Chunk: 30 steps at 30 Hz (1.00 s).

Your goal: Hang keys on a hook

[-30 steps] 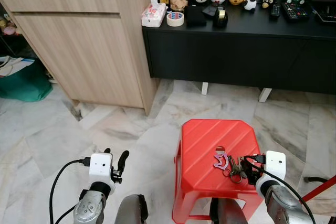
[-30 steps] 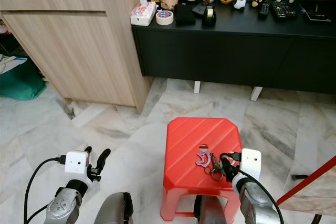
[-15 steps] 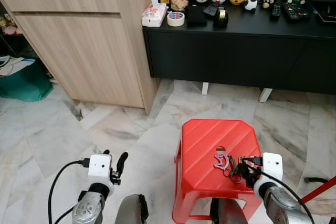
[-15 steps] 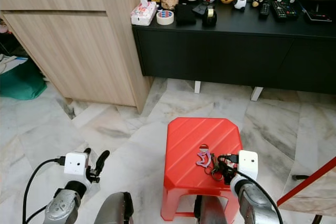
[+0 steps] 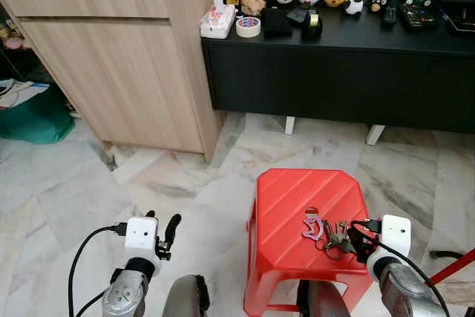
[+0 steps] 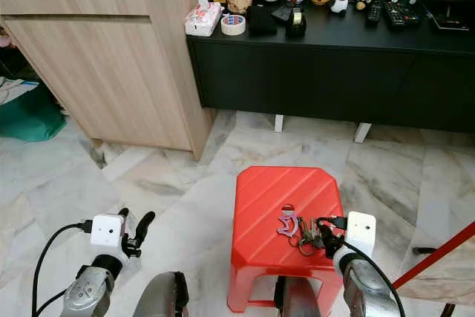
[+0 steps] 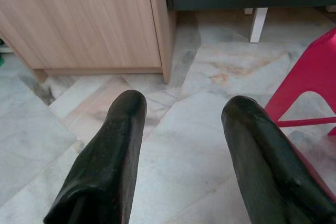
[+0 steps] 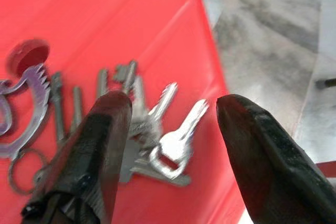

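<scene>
A bunch of silver keys [image 5: 332,235] on a ring with a pink clip [image 5: 312,226] lies flat on the right side of a red plastic stool [image 5: 289,191]. My right gripper [image 5: 359,238] hovers just right of the keys, open. In the right wrist view the keys [image 8: 157,135] lie fanned out on the red top between and just beyond the two black fingers [image 8: 105,150], untouched. My left gripper [image 5: 165,232] hangs low over the floor to the left of the stool, open and holding nothing [image 7: 181,124].
A light wooden cabinet [image 5: 126,57] stands at the back left. Beside it, a low black console [image 5: 334,72] carries jars, tape and figurines. A green bag [image 5: 33,120] sits far left. A red rod [image 5: 453,269] slants at the lower right. The floor is marble.
My right gripper has moved only slightly to the right, still close by the keys, which now lie more exposed on the stool. The left arm has hardly moved.
</scene>
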Available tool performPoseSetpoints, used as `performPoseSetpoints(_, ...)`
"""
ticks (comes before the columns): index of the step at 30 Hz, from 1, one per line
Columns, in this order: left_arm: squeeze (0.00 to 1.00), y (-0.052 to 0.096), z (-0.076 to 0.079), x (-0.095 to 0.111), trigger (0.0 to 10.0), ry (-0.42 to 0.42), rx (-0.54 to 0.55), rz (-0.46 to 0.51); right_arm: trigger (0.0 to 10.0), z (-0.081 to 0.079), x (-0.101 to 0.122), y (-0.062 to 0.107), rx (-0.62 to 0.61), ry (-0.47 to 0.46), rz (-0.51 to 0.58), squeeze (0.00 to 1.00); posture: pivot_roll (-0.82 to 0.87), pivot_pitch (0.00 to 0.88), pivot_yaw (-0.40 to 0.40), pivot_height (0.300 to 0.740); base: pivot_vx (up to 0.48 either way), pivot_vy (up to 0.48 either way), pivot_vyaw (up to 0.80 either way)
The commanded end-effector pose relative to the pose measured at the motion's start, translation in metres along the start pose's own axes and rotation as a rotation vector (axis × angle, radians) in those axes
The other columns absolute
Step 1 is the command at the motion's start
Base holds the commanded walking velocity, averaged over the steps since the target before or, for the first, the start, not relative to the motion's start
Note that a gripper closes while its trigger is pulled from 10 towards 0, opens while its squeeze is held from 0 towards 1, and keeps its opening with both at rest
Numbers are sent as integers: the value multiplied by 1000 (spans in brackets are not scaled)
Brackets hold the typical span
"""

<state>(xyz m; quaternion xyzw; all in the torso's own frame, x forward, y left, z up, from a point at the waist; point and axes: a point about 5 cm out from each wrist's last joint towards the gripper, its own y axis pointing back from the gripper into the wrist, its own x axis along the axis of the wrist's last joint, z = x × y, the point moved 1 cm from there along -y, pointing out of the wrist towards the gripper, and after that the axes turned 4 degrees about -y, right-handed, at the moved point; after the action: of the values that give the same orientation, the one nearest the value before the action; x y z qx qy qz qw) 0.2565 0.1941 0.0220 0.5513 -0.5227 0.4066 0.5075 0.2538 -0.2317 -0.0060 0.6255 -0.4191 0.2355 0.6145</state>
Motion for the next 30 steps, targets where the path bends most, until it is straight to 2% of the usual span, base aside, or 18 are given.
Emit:
performPoseSetpoints(1,0,2,-1,-4,10000,-16,-5,-12,10000,-2,-4,1,6,0,-16,0,38,91,48,599,0,0,0)
performPoseSetpoints(11,0,3,-1,-4,10000,-17,-2,-13,10000,2,-9,-1,-21,1,-38,0,39,92,48,599,0,0,0)
performPoseSetpoints(17,0,3,-1,-4,10000,-18,-3,-13,10000,12,-14,0,-88,-13,-48,0,39,92,48,599,0,0,0)
performPoseSetpoints(27,0,3,-1,-4,10000,-34,-14,-13,10000,-1,-22,-2,-35,-24,-79,0,41,97,51,599,0,0,0)
performPoseSetpoints(28,0,3,0,-4,10000,-35,-15,-13,4784,-4,-22,-3,-24,-26,-79,0,41,97,51,599,0,0,0)
performPoseSetpoints(29,0,4,0,-4,10000,-36,-15,-13,4784,-5,-22,-3,-20,-27,-78,0,41,97,51,599,0,0,0)
performPoseSetpoints(30,0,4,0,-4,10000,-36,-16,-13,0,-8,-22,-3,-10,-28,-76,0,41,97,51,599,0,0,0)
